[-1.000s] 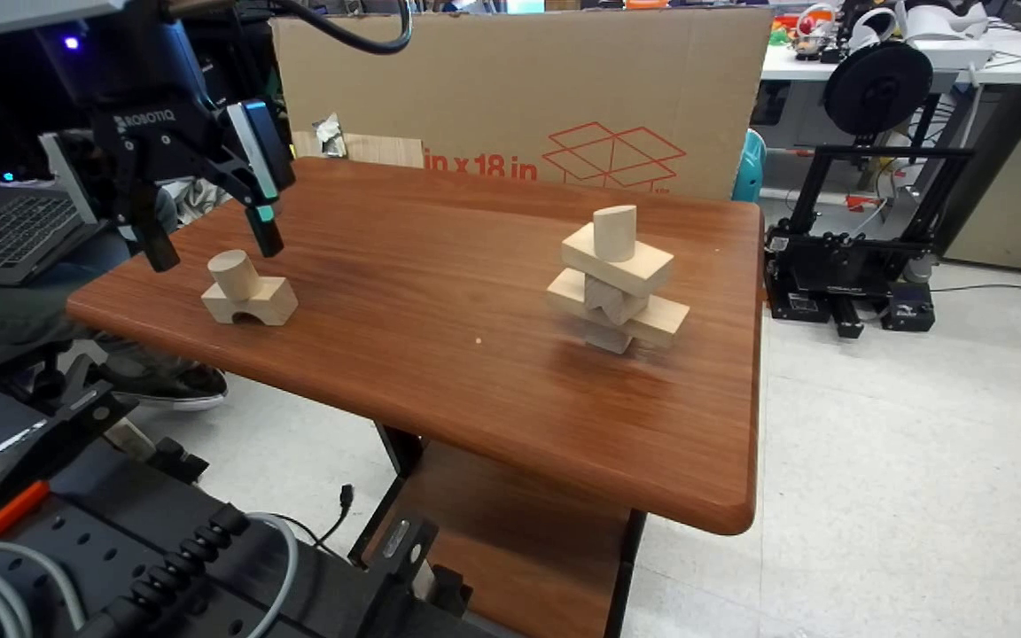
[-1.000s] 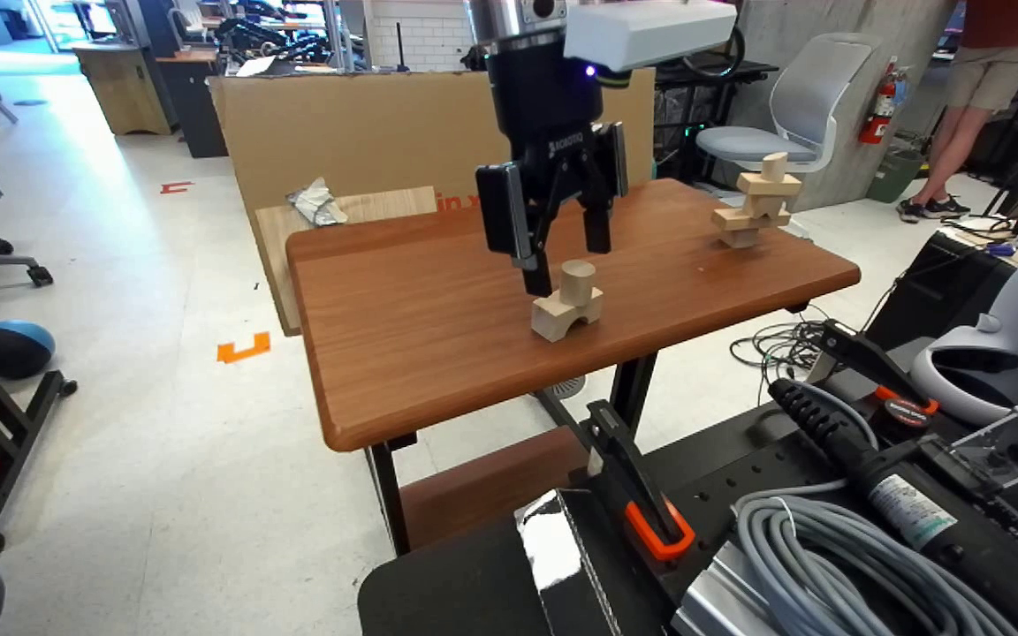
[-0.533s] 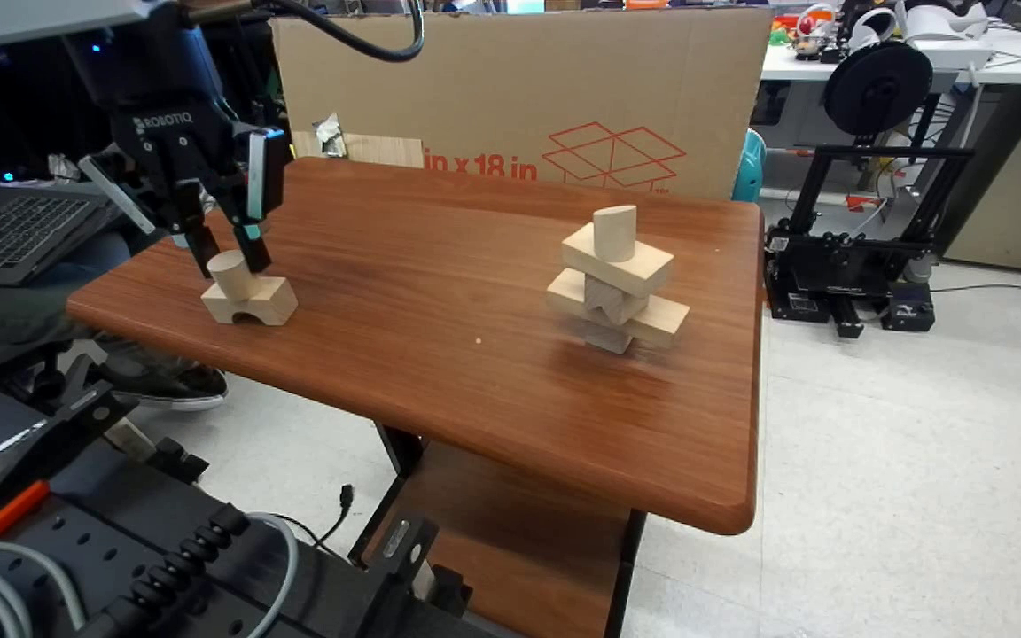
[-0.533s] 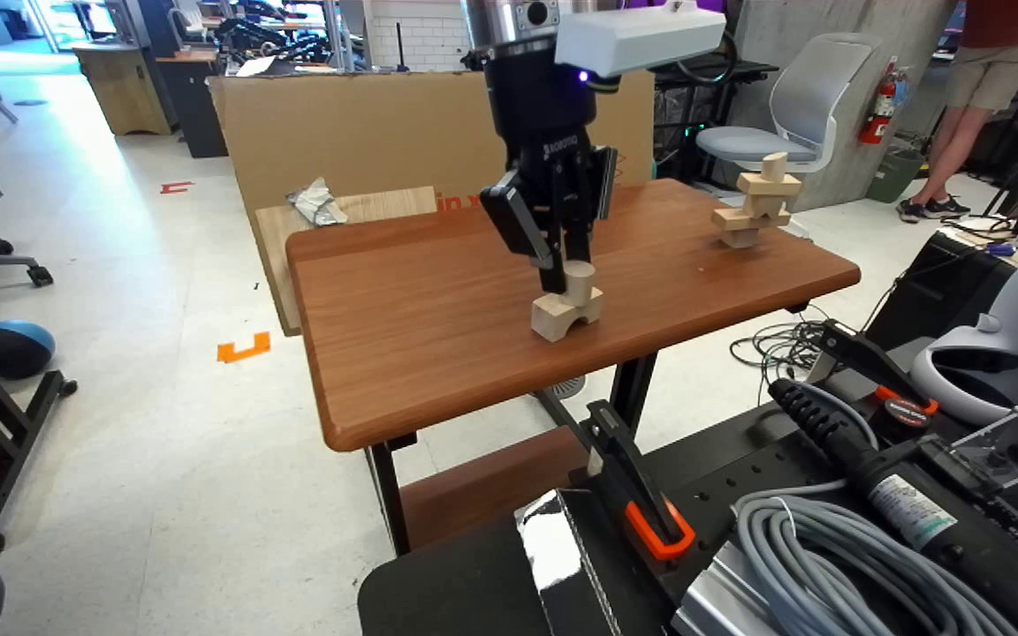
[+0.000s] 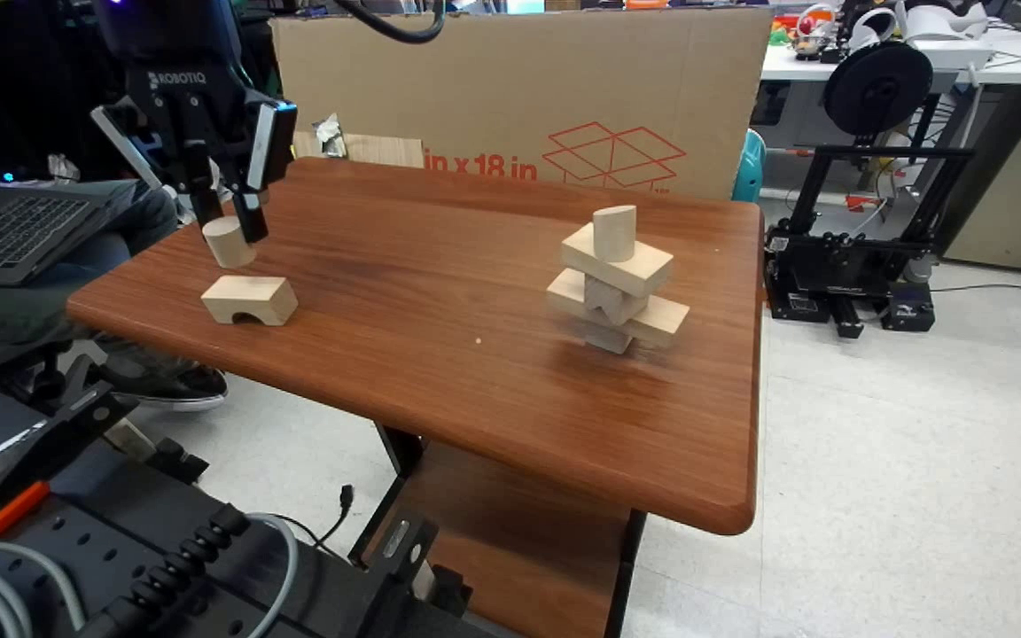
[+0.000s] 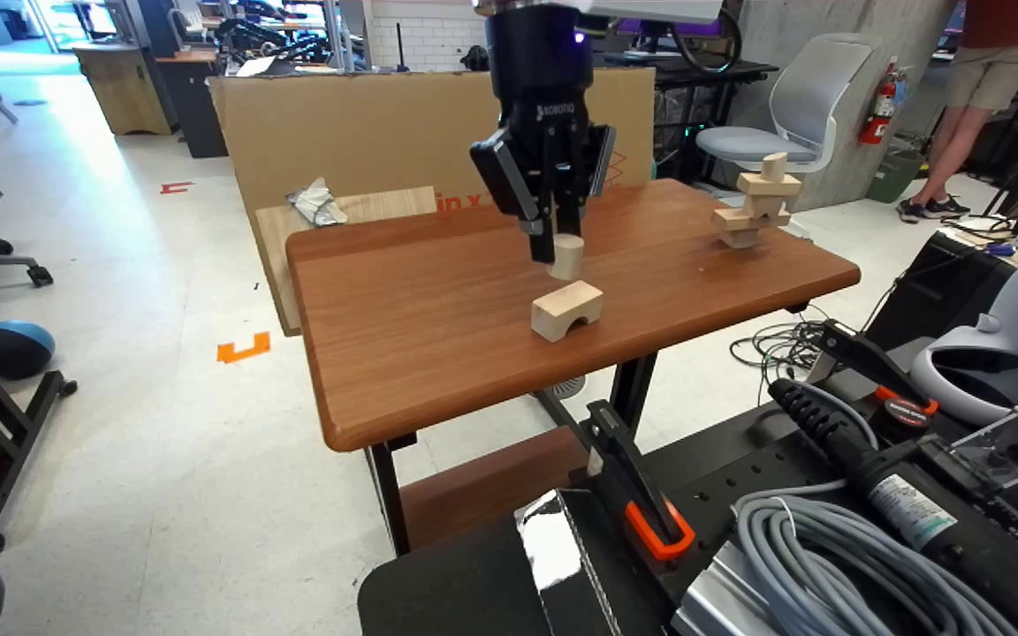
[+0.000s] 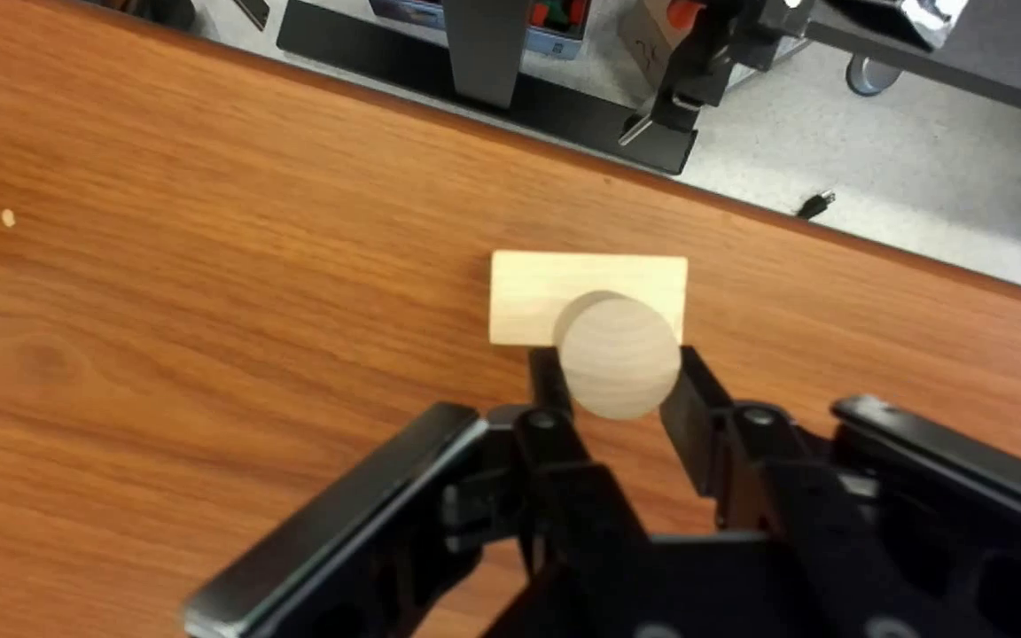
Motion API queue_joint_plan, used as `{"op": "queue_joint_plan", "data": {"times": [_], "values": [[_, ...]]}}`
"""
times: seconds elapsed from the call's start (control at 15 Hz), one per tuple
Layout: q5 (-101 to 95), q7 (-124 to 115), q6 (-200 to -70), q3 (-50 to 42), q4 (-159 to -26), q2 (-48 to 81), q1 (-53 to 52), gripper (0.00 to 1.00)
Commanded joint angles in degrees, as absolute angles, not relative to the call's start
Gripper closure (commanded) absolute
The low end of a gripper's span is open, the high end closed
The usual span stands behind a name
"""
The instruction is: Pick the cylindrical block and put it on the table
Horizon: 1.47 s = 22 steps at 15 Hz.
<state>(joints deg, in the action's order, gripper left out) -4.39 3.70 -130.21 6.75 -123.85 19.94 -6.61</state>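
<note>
- Within my pincer (image 7: 620, 377) I have the cylindrical block (image 5: 232, 248), clamped on two opposite sides and held off the table (image 5: 404, 354).
- Just below the pincer, a notched block (image 5: 249, 293) lies on the table, flat face up and curved cut underneath; in an exterior view, a thin strip of tabletop shows between it and what I hold.
- Looking down past the pincer in the wrist view, I see the cylindrical block's round end covering part of the notched block.
- Well apart from the pincer, I see a tower of pale wooden blocks (image 5: 619, 276) standing on the same table.
- Behind the pincer, in both exterior views, stands a cardboard panel (image 6: 341, 132).
</note>
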Motion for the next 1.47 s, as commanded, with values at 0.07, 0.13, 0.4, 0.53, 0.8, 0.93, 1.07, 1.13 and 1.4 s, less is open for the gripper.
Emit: {"op": "queue_joint_plan", "data": {"times": [0.07, 0.13, 0.4, 0.53, 0.8, 0.93, 1.07, 1.13, 1.4], "values": [[-3.04, 3.89, -129.0, 5.86, -117.77, 21.29, -5.38, 0.92], [-3.29, 3.46, -128.69, 5.5, -115.49, 22.48, -5.4, 0.92], [-3.52, 2.09, -127.88, 4.7, -109.1, 26.98, -5.7, 0.92], [-2.7, 1.08, -128.07, 4.76, -105.63, 30.09, -5.72, 0.92], [-2.85, -1.89, -127.35, 4.17, -97.96, 37.11, -6.25, 0.92], [-3.39, -3.82, -126.31, 3.56, -93.81, 40.41, -6.83, 0.92], [-3.55, -5.16, -124.93, 3.15, -90.61, 42.96, -7.28, 0.92], [-3.64, -5.63, -124.21, 2.95, -89.25, 44.08, -7.48, 0.92], [-3.53, -6.75, -121.59, 2.61, -85.61, 46.89, -7.88, 0.72]]}}
